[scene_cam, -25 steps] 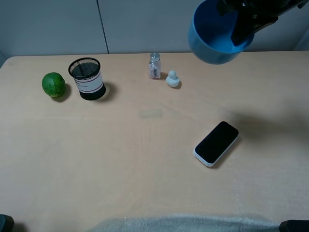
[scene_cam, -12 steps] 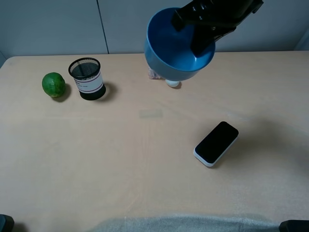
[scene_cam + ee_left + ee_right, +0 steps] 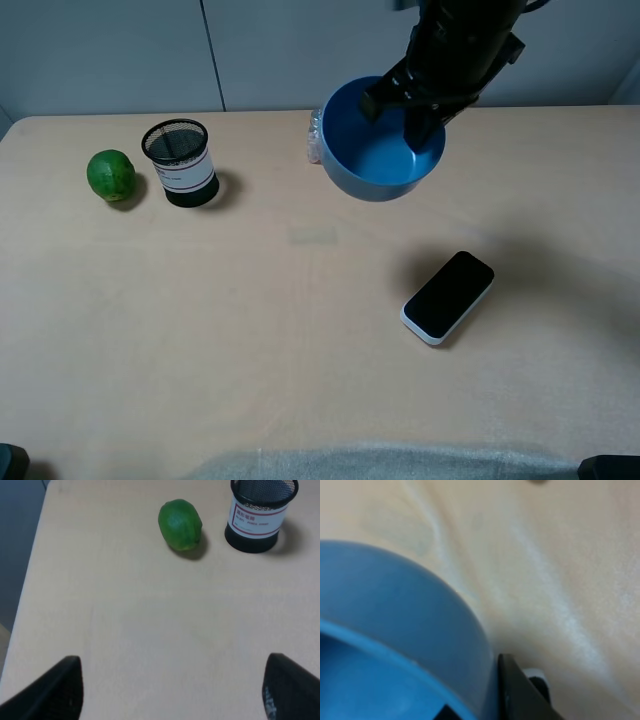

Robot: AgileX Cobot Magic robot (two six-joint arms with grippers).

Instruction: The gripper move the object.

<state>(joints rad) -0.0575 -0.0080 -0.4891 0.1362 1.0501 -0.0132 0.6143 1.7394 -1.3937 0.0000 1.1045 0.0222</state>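
Note:
The round blue bowl point(image 3: 375, 150) hangs in the air above the far middle of the table, tilted. My right gripper point(image 3: 418, 128) is shut on its rim, one dark finger inside the bowl. In the right wrist view the bowl point(image 3: 395, 630) fills the lower left of the frame, with a black finger point(image 3: 520, 692) against its outer wall. My left gripper point(image 3: 172, 700) is open and empty over bare table near the left edge; only its two dark fingertips point(image 3: 50, 690) show.
A green lime point(image 3: 111, 175) and a black mesh pen cup point(image 3: 181, 162) stand at the far left. A small glass shaker point(image 3: 315, 140) peeks out behind the bowl. A black-screened phone point(image 3: 449, 296) lies right of centre. A grey cloth point(image 3: 380, 465) lies at the front edge.
My right gripper has carried the bowl from the upper right leftward, then down toward the table, so it now hides the small white figure and most of the shaker. The left arm has not moved.

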